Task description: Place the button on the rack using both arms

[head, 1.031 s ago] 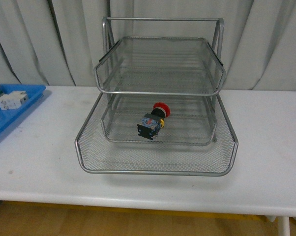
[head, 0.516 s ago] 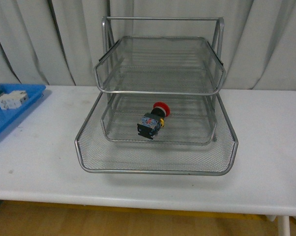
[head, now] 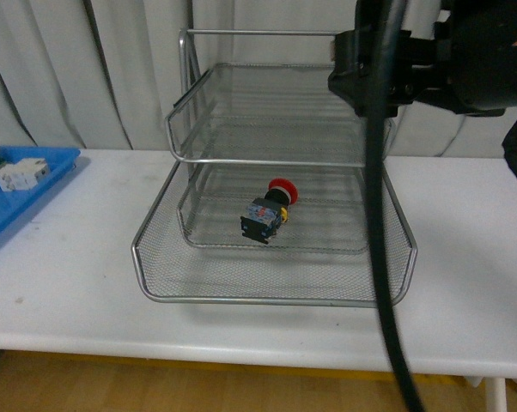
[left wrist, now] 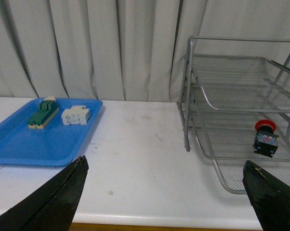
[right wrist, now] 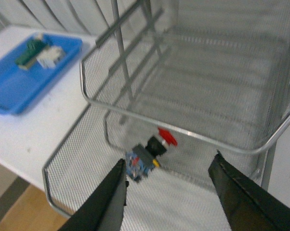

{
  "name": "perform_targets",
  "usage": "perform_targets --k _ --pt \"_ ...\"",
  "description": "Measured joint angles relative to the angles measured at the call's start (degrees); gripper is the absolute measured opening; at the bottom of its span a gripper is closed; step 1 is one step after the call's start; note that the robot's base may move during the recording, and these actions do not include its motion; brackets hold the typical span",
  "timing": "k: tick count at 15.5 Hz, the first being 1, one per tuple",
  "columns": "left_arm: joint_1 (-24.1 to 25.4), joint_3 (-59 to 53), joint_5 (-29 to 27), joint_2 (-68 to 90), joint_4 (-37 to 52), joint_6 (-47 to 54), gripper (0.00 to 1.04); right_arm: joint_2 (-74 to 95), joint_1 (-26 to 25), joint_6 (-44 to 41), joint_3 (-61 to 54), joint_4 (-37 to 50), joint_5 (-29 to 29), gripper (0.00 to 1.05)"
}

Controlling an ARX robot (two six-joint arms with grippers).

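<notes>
The button (head: pixel 270 209), with a red cap and a dark body, lies on its side on the mesh of the rack's (head: pixel 276 159) lower tier. It also shows in the left wrist view (left wrist: pixel 265 138) and the right wrist view (right wrist: pixel 147 153). My right arm (head: pixel 430 60) hangs high at the rack's right side. My right gripper (right wrist: pixel 169 192) is open and empty, above and in front of the button. My left gripper (left wrist: pixel 164 192) is open and empty over the bare table, left of the rack (left wrist: pixel 231 96).
A flat blue tray (left wrist: pixel 19 144) sits at the table's left with a green-topped block (left wrist: pixel 43 113) and a white component (left wrist: pixel 76 116). The right arm's black cable (head: pixel 383 257) hangs across the rack's right front. Grey curtains stand behind.
My right arm and its cable have come into the front view at the upper right. The button and the rack have not moved.
</notes>
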Motion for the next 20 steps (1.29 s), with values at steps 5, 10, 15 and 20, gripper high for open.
perform_targets --k 5,10,15,20 --pt "-0.02 0.00 0.00 0.00 0.00 0.00 0.98 5.42 2.93 0.42 4.79 -15.69 2.75 0.02" --pt "-0.02 0.00 0.00 0.00 0.00 0.00 0.98 6.67 4.70 1.62 5.92 -18.27 2.93 0.02" --pt "-0.02 0.00 0.00 0.00 -0.02 0.00 0.98 9.03 6.25 1.99 2.38 -17.94 3.61 0.02" --pt "-0.02 0.00 0.00 0.00 0.00 0.00 0.98 10.47 10.69 4.81 -5.40 -14.36 3.30 0.02"
